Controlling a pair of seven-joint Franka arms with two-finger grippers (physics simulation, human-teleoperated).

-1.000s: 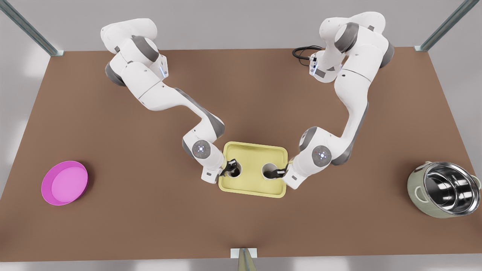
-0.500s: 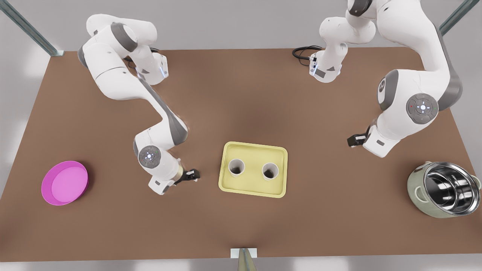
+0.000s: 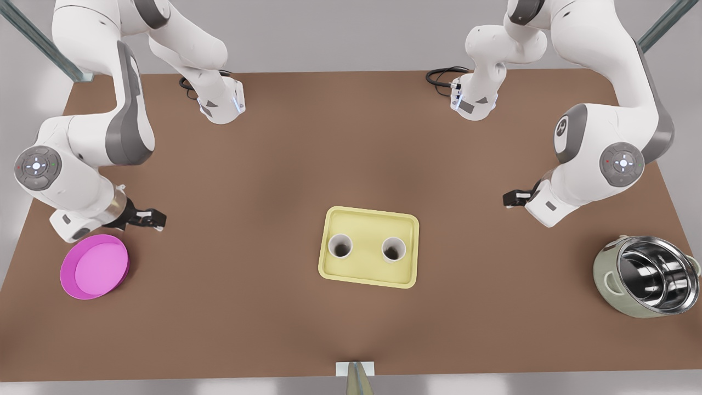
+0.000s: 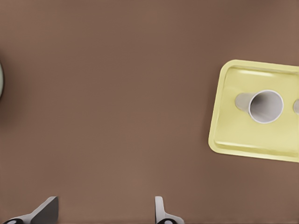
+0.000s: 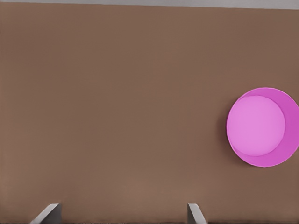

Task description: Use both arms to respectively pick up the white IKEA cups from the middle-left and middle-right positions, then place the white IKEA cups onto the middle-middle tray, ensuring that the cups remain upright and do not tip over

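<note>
cups (image 3: 340, 245) stand upright, mouths up, in line lengthwise on the tray (image 3: 368, 216); left gripper (image 3: 507, 198) and right gripper (image 3: 156, 219) fingers wide.

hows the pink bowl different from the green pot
The magenta bowl is shallow and all one colour; the pot is deeper, pale green outside with a shiny steel lining. The pot has side handles, the bowl none. The bowl sits at the front view's left by the open right gripper; the pot sits at its right, nearer the open left gripper. Both are round, empty and stand on the table.
</note>
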